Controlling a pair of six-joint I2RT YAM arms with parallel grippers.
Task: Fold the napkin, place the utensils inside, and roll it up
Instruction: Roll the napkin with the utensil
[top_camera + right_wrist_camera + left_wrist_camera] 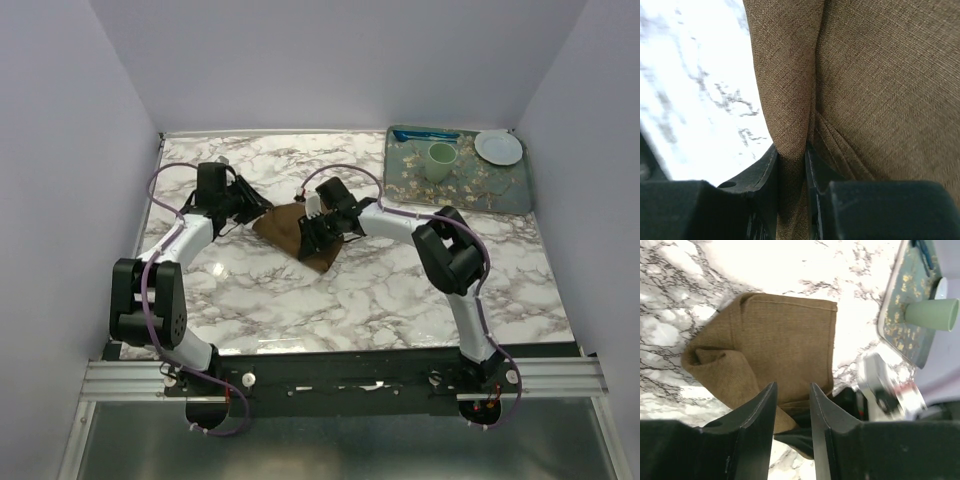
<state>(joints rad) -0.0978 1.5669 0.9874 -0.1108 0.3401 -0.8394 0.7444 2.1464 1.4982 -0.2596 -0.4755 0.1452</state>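
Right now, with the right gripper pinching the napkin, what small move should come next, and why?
Probably the right gripper should lift its pinch slightly and draw it across to fold the napkin. It is closed on a ridge of cloth, while the left gripper stands open, so only the right can carry the fabric.

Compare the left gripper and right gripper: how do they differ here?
The left gripper has its jaws apart, a gap showing over the napkin; the right gripper is closed, pinching a raised fold of it. In the top view the left gripper sits at the napkin's left edge, the right gripper over its middle. Both are black, but only the right is low at the cloth.
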